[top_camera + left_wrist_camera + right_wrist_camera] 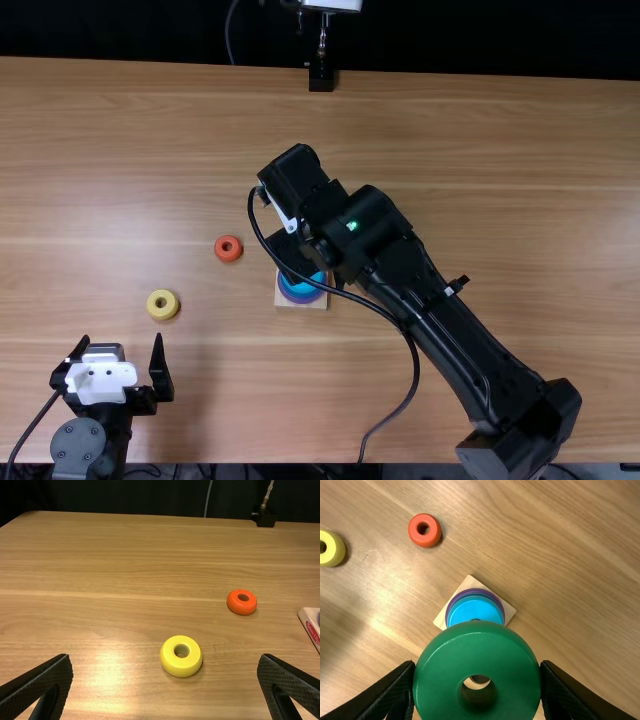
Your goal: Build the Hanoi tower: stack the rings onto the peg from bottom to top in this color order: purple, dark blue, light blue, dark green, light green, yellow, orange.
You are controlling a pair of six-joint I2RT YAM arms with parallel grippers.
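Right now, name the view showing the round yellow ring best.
Left wrist view: the round yellow ring sits there whole and large. The top view shows it whole but small; the right wrist view crops it.

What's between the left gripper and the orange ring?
The yellow ring lies between the left gripper and the orange ring, as the top view shows.

Right arm is showing all black: boxy joints, long straight link, small green light and white strip toward the far end, thin black cable looping alongside. Left arm is also showing black, with a round grey cap bearing small screws. Its hand is sporting a white plate; fingers are tapering, black, finely textured on the inner faces.
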